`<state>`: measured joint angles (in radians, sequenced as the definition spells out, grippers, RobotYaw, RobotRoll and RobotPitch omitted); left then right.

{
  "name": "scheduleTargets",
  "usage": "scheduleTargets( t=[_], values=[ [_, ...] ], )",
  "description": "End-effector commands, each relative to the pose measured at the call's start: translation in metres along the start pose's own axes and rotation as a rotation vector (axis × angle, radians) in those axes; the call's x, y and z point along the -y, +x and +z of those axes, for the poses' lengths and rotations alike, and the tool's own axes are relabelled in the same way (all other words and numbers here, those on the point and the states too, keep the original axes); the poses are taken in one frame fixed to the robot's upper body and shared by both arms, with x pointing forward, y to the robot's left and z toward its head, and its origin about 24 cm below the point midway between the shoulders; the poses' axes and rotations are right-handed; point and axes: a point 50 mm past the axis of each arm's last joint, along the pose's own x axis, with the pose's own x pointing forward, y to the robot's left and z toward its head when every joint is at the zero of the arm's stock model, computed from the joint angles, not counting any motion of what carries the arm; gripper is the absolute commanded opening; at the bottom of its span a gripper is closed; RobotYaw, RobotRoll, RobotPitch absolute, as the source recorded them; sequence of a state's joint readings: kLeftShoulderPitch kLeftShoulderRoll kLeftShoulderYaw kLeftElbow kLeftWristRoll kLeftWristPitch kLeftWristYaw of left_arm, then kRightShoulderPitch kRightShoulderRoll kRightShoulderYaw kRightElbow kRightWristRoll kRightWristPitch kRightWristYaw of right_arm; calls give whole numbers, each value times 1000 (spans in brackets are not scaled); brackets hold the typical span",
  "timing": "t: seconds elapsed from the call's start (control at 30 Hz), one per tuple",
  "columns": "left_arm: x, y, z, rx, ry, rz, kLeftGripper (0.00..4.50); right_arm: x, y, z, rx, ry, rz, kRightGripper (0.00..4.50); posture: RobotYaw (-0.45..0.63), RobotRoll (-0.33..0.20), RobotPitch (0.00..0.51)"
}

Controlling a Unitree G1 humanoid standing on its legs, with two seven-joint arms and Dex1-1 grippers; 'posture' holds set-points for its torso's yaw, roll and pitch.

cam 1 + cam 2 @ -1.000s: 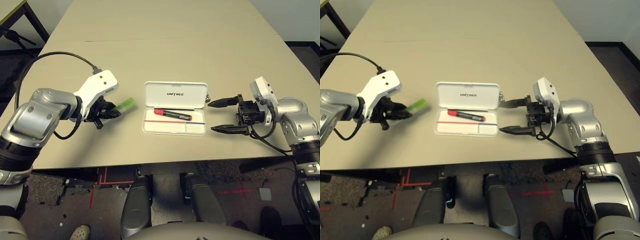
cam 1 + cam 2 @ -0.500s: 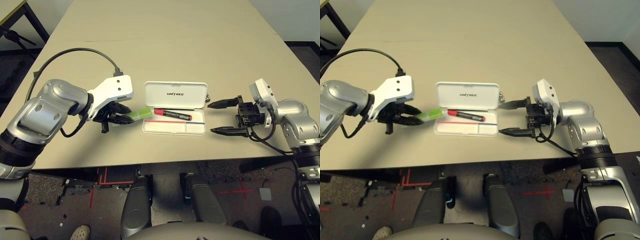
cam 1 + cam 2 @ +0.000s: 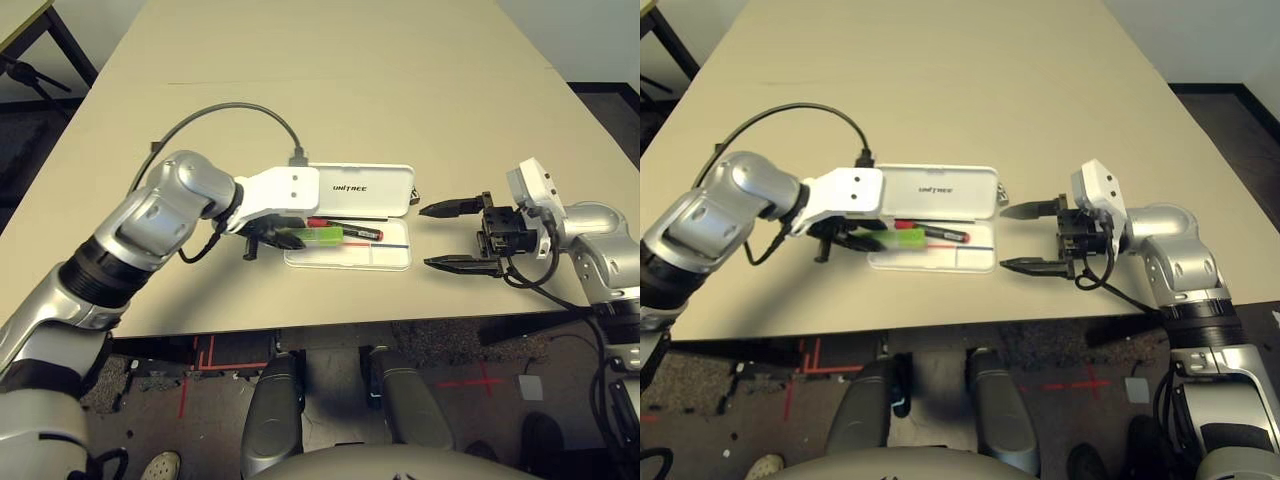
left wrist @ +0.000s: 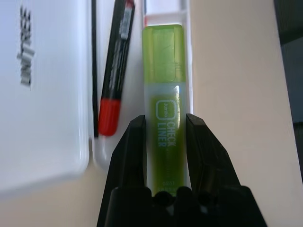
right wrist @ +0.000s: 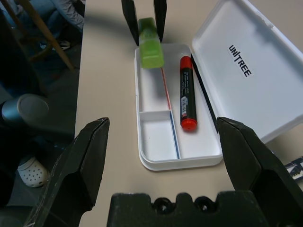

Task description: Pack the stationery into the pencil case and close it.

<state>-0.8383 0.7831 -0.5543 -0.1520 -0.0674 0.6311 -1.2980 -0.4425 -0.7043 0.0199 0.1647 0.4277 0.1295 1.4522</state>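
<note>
The red marker (image 5: pixel 187 98) already lies in the open pencil case (image 3: pixel 395 257) on the table (image 3: pixel 330 90). The left gripper (image 4: pixel 163 137), jaws clamped on the green highlighter (image 4: pixel 163 85), holds it over the case's tray (not yet released). The right gripper (image 3: pixel 447 236) waits beside the case, jaws wide and empty; placing and closing remain.

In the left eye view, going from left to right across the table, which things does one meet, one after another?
left gripper → green highlighter, held in that gripper above the tray of the pencil case → red marker lying in the tray → right gripper, open, beside the case.
</note>
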Motion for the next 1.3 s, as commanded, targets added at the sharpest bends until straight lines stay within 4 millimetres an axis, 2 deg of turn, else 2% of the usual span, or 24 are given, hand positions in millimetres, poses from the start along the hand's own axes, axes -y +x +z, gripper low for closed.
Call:
scheduleTargets(
  t=[0.03, 0.5, 0.53, 0.77, 0.9, 1.03, 1.17, 1.3],
  values=[
    [2, 8, 1, -12, 22, -21, 1072, -2, -6, 2, 6, -2, -18, 4500, -96, 0, 169],
    [0, 23, 1, -5, 29, -30, 1072, -4, -8, 5, 17, 0, -39, 4500, -113, 0, 169],
    [0, 23, 0, -7, 28, -28, 1794, -4, -8, 5, 18, 1, -42, 4500, -112, 0, 170],
    [2, 25, 1, 4, 10, -30, 4421, -1, -8, 8, 45, 27, -79, 4500, -107, 0, 172],
    [4, 22, 2, 19, -12, -31, 4469, 10, -11, 16, 74, 75, -216, 4500, -98, 0, 173],
    [4, 13, 4, 46, -45, -18, 4469, 23, -22, 19, -20, 127, -435, 4500, -88, 0, 175],
    [6, -2, 8, 107, -129, -18, 4469, 26, -30, 22, -52, 198, -530, 4500, -82, 0, 178],
    [6, -14, 2, 119, -179, 18, 4469, 31, -29, 22, -95, 244, -598, 4500, -73, 0, 178]
  ],
)
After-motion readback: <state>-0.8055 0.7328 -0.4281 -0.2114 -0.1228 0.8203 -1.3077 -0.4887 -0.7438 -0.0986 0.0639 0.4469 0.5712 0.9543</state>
